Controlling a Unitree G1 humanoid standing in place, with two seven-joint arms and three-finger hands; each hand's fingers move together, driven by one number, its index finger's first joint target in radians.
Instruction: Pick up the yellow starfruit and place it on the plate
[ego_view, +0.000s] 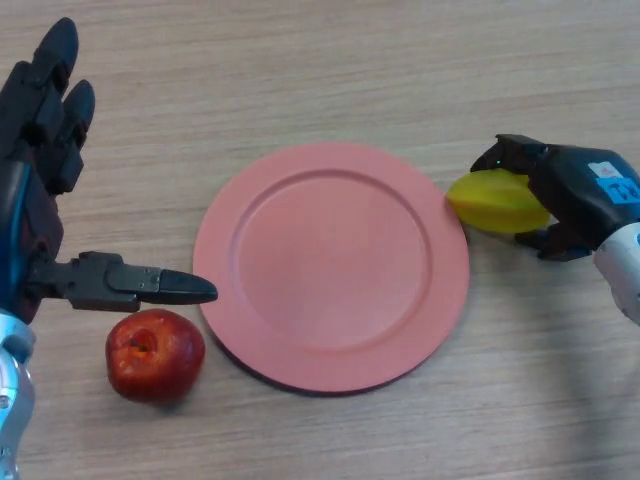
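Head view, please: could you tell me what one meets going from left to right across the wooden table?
Left black robot hand → shiny red apple → round pink plate → yellow ridged starfruit → right black robot hand, curled round the starfruit.

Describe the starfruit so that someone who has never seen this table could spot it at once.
Start from the round pink plate in the middle of the wooden table. Just off its right rim lies the ridged yellow starfruit, with the black right hand curled round it. The only other fruit, a round red apple, sits off the plate's lower left, under the open left hand.
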